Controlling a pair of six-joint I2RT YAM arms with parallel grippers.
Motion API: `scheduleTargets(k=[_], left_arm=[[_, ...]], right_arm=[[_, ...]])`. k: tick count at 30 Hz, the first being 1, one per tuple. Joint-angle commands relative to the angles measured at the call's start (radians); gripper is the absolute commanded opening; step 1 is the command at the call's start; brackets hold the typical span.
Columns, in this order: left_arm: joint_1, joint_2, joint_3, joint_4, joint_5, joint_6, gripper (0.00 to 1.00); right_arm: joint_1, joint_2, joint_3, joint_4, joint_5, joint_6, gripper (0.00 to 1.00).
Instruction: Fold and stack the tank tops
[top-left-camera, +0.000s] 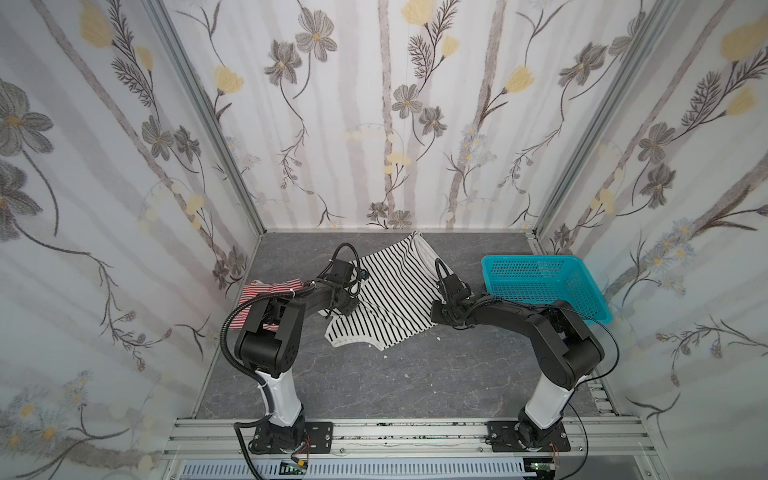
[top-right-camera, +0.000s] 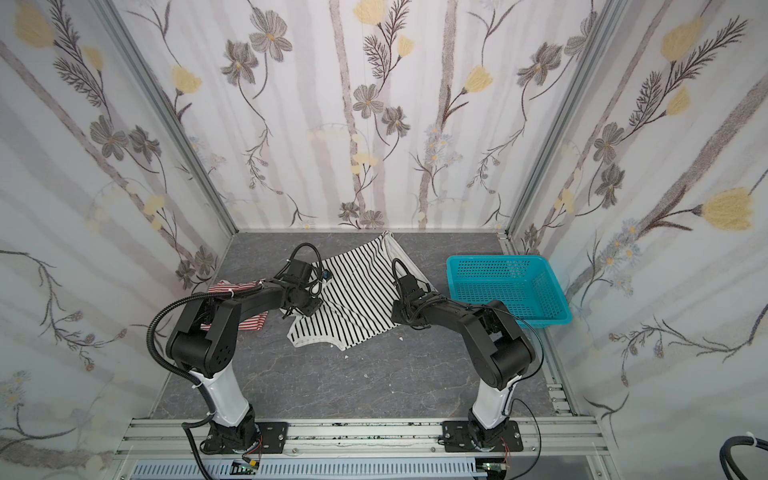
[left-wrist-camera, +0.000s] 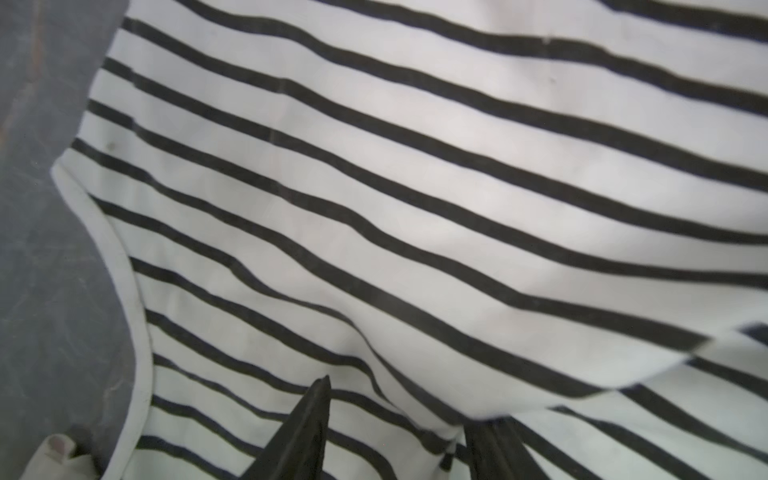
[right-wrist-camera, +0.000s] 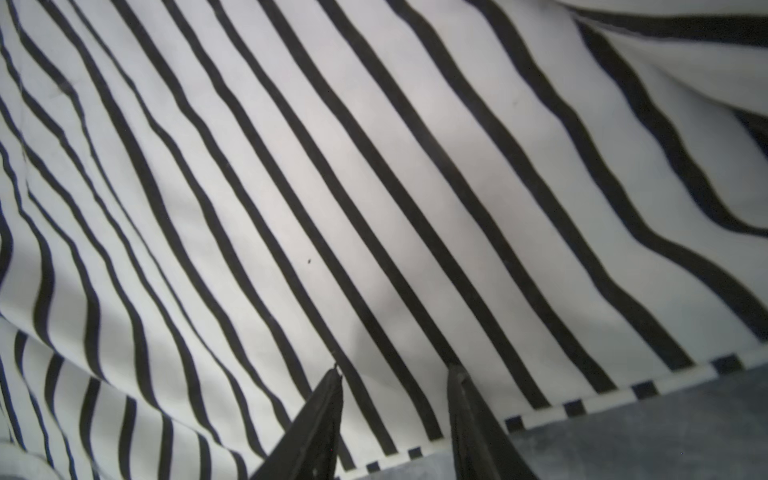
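A black-and-white striped tank top (top-left-camera: 395, 286) (top-right-camera: 357, 286) lies spread and creased at the back middle of the grey table. My left gripper (top-left-camera: 347, 309) (left-wrist-camera: 401, 401) is low over its left side, jaws apart; a fold of the cloth lies over one fingertip. My right gripper (top-left-camera: 436, 311) (right-wrist-camera: 395, 370) stands open over the top's hem on the right side, with flat cloth between its fingers (right-wrist-camera: 328, 399). The red-and-white striped tank top (top-left-camera: 249, 291) (top-right-camera: 253, 324) lies folded flat at the left, mostly hidden behind my left arm.
A turquoise mesh basket (top-left-camera: 532, 258) (top-right-camera: 498, 258) stands at the back right, next to my right arm. Flowered walls close in the table on three sides. Bare grey tabletop (top-left-camera: 395, 382) stretches in front of the striped top to the arm bases.
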Motion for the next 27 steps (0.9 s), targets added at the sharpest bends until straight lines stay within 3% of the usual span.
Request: scheduleTargets(k=[1, 7, 13, 21, 25, 27], left_arm=[[0.034, 0.077, 0.061, -0.083, -0.112, 0.076, 0.53], [0.077, 0.163, 0.182, -0.084, -0.167, 0.143, 0.53], [0.126, 0.104, 0.158, -0.088, -0.155, 0.197, 0.52], [0.117, -0.184, 0.002, -0.128, -0.003, 0.136, 0.56], [0.111, -0.207, -0.059, -0.127, 0.047, 0.089, 0.56], [0.111, -0.187, -0.081, -0.122, 0.066, 0.067, 0.55]], right_arm=[[0.047, -0.013, -0.036, -0.124, -0.026, 0.048, 0.44], [0.21, -0.023, -0.032, -0.142, -0.078, 0.133, 0.44], [0.37, -0.041, 0.029, -0.13, -0.206, 0.189, 0.44], [0.28, -0.162, 0.014, -0.193, -0.084, 0.18, 0.45], [0.256, -0.108, 0.063, -0.233, -0.01, 0.145, 0.45], [0.252, -0.069, 0.118, -0.297, 0.095, 0.13, 0.45]])
